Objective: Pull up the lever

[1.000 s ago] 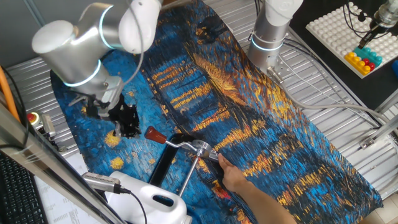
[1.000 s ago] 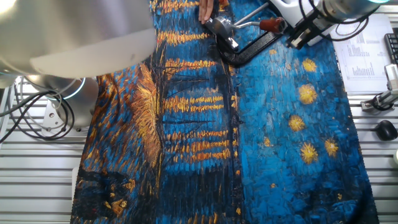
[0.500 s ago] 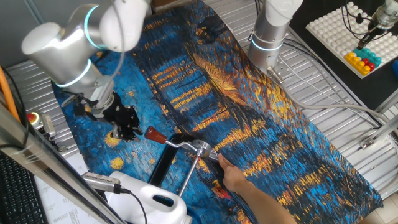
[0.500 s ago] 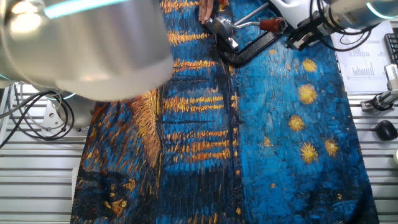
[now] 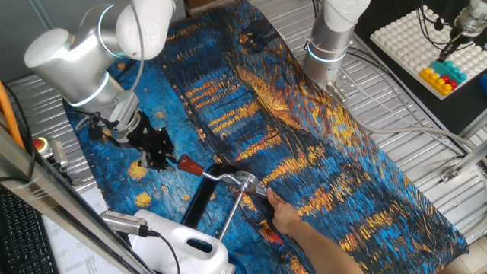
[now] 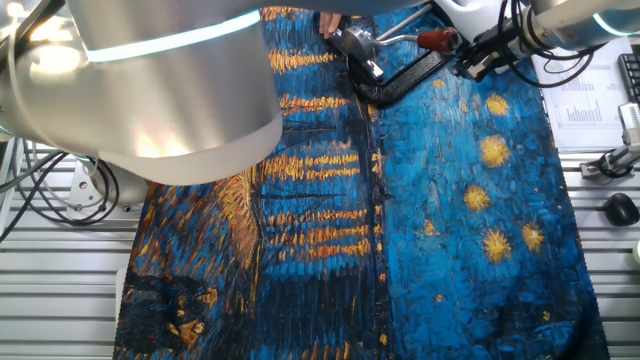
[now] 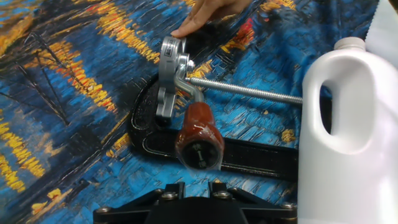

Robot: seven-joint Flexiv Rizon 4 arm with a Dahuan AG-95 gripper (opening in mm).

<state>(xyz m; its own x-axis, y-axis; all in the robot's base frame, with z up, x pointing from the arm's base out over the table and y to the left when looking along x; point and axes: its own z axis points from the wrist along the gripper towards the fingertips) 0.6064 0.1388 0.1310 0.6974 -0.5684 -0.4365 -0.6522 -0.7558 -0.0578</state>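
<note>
The end effector (image 5: pixel 158 154) hovers just left of the lever (image 5: pixel 199 169), whose knob (image 7: pixel 198 137) points at the camera; finger spread cannot be told. Centre on the knob, close, then lift about the hub (image 7: pixel 170 70).

Spread over the bench (image 5: pixel 426 164): a blue and orange painted cloth (image 5: pixel 319 152), wrinkled down the middle. Lying on the cloth, a flat black bar (image 7: pixel 249 155) and a long threaded silver rod (image 7: pixel 249 90), the rod crossing above the bar toward a white plastic jug (image 7: pixel 348 137) with a handle. Lying at the cloth's edge, that jug on its side, cap on. Back at the far corner, a white peg board (image 5: pixel 422 38) carrying red, yellow and blue pieces (image 5: pixel 446 73). Beside the cloth, printed paper sheets (image 6: pixel 590 90) and a black computer mouse (image 6: pixel 621 209). Loose grey cables (image 5: pixel 396 106) trailing across the slatted metal top. Near the edge, a red button (image 5: pixel 39 144).
</note>
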